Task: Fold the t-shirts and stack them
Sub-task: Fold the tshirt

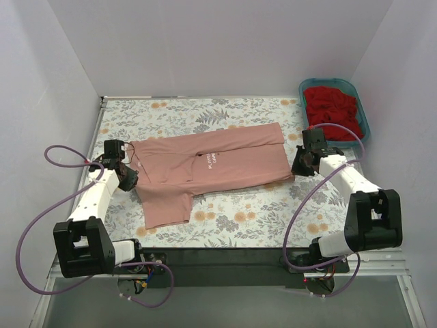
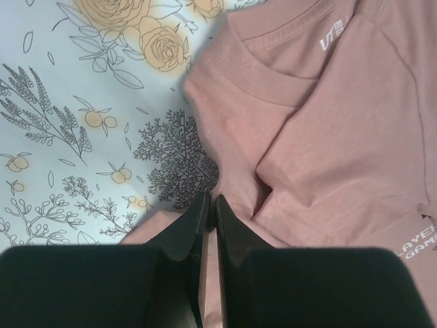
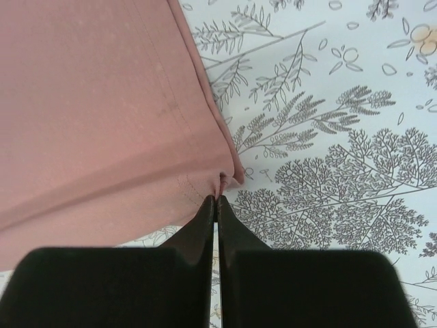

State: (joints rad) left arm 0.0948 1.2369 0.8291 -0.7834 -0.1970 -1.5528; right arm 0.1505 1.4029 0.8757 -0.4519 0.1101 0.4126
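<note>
A dusty pink t-shirt [image 1: 212,164] lies sideways on the floral cloth, collar to the left and hem to the right, with one sleeve hanging toward the near edge. My left gripper [image 1: 131,179] sits at the shirt's collar end. In the left wrist view it [image 2: 212,201] is shut on a fold of pink cloth [image 2: 321,137] just below the ribbed collar. My right gripper [image 1: 299,167] is at the hem end, where it [image 3: 216,199] is shut on the near hem corner of the shirt [image 3: 102,116]. A red t-shirt [image 1: 331,106] lies crumpled in the tub.
A teal plastic tub [image 1: 360,102] stands at the back right corner. The grey-and-orange floral cloth [image 1: 259,205] covers the table. White walls close in the left, back and right sides. Purple cables loop beside both arms.
</note>
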